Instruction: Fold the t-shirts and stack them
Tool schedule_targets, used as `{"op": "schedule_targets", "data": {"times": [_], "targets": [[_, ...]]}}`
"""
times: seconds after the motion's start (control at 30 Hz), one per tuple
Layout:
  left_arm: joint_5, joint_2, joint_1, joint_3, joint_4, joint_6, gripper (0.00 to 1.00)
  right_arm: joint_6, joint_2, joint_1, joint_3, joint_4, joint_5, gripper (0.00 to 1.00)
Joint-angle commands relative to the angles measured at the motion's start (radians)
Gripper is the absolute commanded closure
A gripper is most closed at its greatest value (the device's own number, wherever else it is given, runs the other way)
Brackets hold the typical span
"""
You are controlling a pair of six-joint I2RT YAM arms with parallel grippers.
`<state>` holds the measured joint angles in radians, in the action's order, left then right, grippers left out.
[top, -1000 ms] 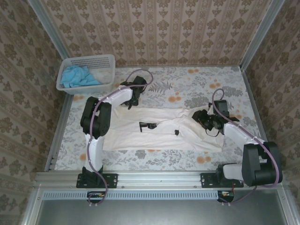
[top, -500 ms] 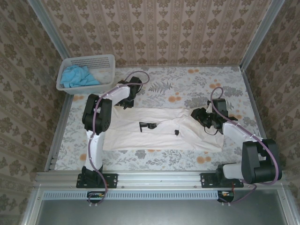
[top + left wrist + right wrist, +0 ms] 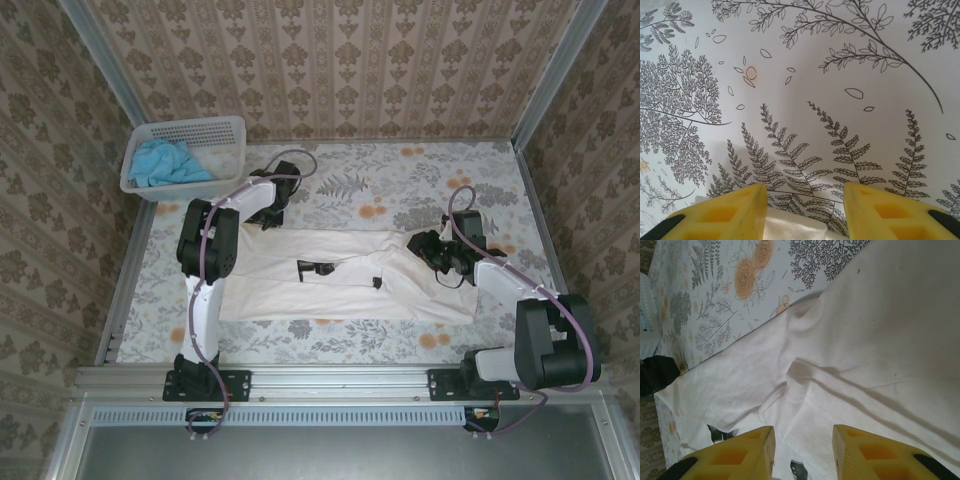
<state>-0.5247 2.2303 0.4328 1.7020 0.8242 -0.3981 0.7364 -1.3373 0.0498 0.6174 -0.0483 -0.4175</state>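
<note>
Top external view. Cream-white shirt (image 3: 340, 292) lies flat on the flowered bench (image 3: 400, 170) as a long band reaching from the left hand (image 3: 268, 214) to the right hand (image 3: 430, 250). A small black print (image 3: 317, 267) marks its middle, and it widens near the right hand. The left hand sits at the band's far left corner, the right hand over its right end. Right beside the left hand, at the bench's far left corner, stands a white perforated basket (image 3: 215, 126) holding the crumpled sky-blue shirt (image 3: 165, 162). Compared with one second before, the left hand has shifted slightly and come lower by the shirt's corner; the right hand, both shirts and the basket are almost unchanged.

Left wrist view. Left hand (image 3: 804, 186) is released, its yellow fingers (image 3: 725, 212) standing apart. A strip of the cream-white shirt (image 3: 795, 227) lies between them near their base, and fern-printed bench (image 3: 805, 75) stretches ahead of the tips.

Right wrist view. Right hand (image 3: 803, 429) is likewise released, fingers (image 3: 880, 452) apart with a clear gap, poised over the cream-white shirt (image 3: 865, 340). The cloth is softly creased, with a folded ridge running ahead of the tips. Black print (image 3: 720, 432) shows beside the left finger, and orange-flowered bench (image 3: 715, 290) lies past the cloth's edge.
</note>
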Motion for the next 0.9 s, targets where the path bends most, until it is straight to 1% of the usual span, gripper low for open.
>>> {"op": "schedule_targets", "data": {"times": [0.0,0.07,0.27,0.43,0.5,0.73,0.87], "targets": [[-0.033,0.022,-0.008,-0.007,0.04,0.019,0.56,-0.006,-0.009,0.001,-0.002,0.018,0.008,0.63],[-0.034,0.018,-0.01,-0.011,0.044,0.014,0.57,-0.006,-0.008,0.001,-0.002,0.017,0.009,0.63],[0.01,-0.026,-0.02,-0.063,-0.001,-0.004,0.62,-0.006,-0.009,0.001,-0.002,0.016,0.011,0.63],[0.014,-0.035,-0.02,-0.073,-0.009,-0.008,0.71,-0.006,-0.008,0.001,-0.002,0.016,0.011,0.64],[0.008,-0.04,-0.02,-0.078,-0.011,-0.009,0.74,-0.008,-0.009,0.001,-0.002,0.016,0.011,0.65],[-0.001,-0.056,-0.02,-0.087,-0.019,-0.011,0.91,-0.008,-0.008,-0.001,-0.002,0.014,0.013,0.66],[-0.008,-0.064,-0.02,-0.091,-0.022,-0.012,0.98,-0.008,-0.007,-0.001,-0.002,0.013,0.014,0.67]]}}
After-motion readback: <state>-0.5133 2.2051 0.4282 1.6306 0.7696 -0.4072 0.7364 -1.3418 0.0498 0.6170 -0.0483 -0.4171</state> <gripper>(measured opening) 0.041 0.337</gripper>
